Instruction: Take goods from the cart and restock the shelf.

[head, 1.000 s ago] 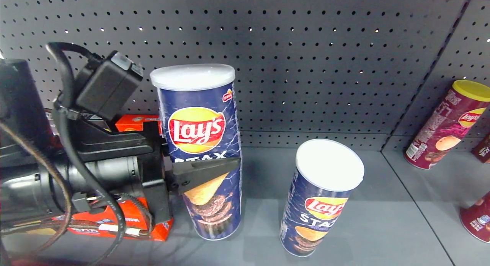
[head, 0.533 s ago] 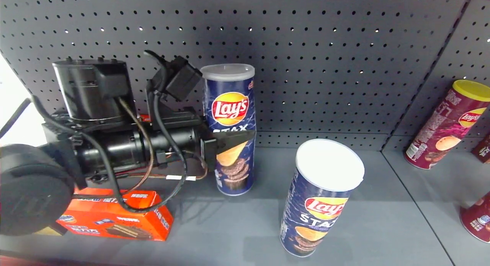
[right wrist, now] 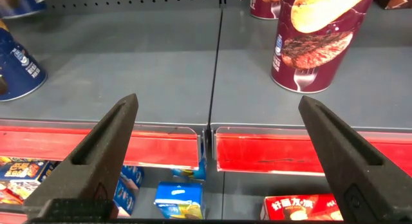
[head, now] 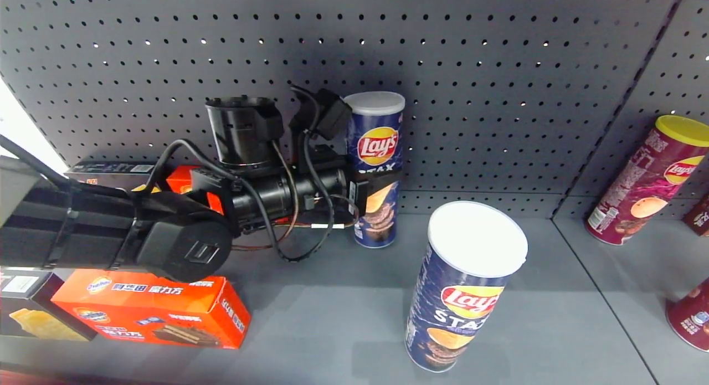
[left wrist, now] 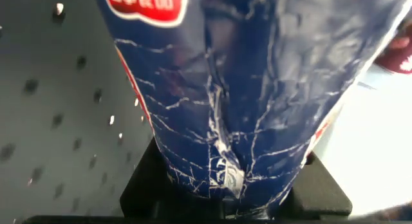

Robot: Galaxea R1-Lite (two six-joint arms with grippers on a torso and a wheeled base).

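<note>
While left pincer (head: 381,175) clamps rear can (head: 377,144) | front can (head: 469,296), orange box (head: 155,316) nearby

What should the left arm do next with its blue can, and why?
Probably ease it down, then open the left end effector. The blue can it grips is upright near the pegboard, its base seemingly at the shelf floor; contact is unclear.

Bare shelf (head: 327,296) lies open between the orange box (head: 155,313) and the front can (head: 460,296), and again from that can to the maroon cans (head: 642,185), with the pegboard (head: 498,97) closing the back.
</note>
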